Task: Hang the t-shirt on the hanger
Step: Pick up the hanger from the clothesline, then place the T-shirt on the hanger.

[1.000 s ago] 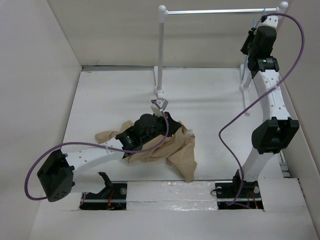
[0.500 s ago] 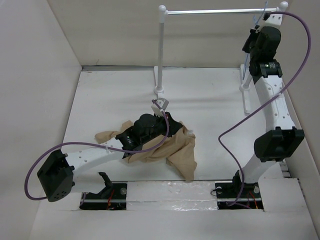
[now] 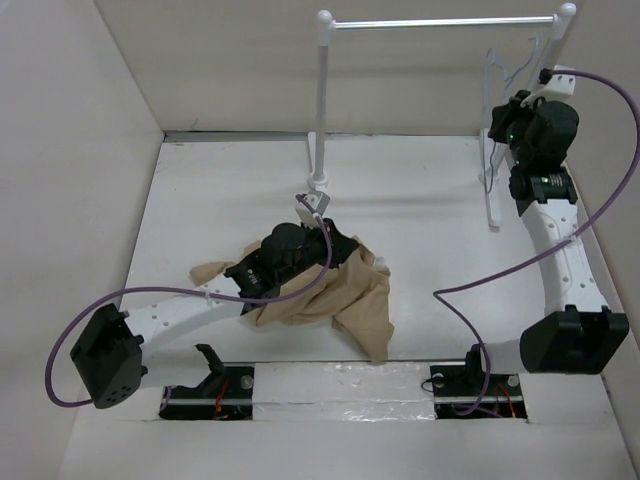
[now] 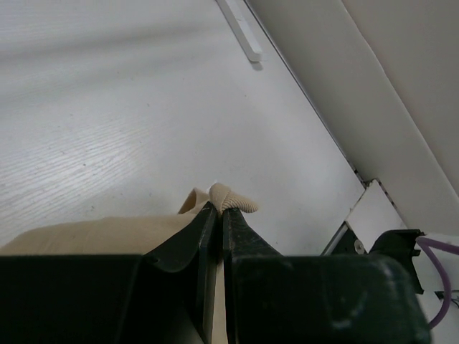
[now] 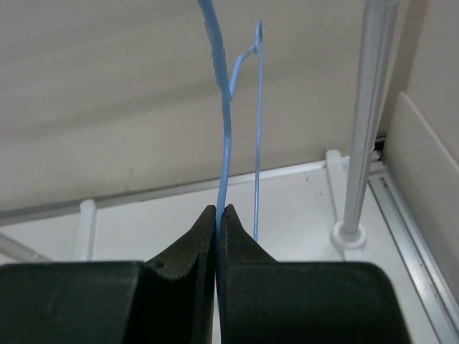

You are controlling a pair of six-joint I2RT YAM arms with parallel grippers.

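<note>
Top external view: the t-shirt (image 3: 345, 300) lies crumpled on the table (image 3: 220, 180), in the near middle part, a little beyond the arm bases. Its long axis goes slanted, from a narrow end at the left to a corner at the near right. The left gripper (image 3: 312, 208) is over the far edge of the heap, near the foot of the rack (image 3: 322, 100). In the left wrist view the left gripper (image 4: 219, 209) has its jaws pressed together with only a thin slit between them. A small rolled fold of the t-shirt (image 4: 229, 199) is pinched at the tips, and more cloth spreads to the left below the fingers.

The right gripper (image 3: 498, 118) is high at the far right, under the right end of the rack. The hanger (image 3: 505, 68) is there, thin and pale blue, and it stands about upright, its long side running up and down. In the right wrist view the right gripper (image 5: 216, 212) is closed tight on one wire of the hanger (image 5: 226, 136), which rises straight out of the tips. A second, thinner wire goes up beside it on the right, and they join near the top. Whether the hook sits on the rack I cannot tell; the wire is too thin in the top view.
</note>
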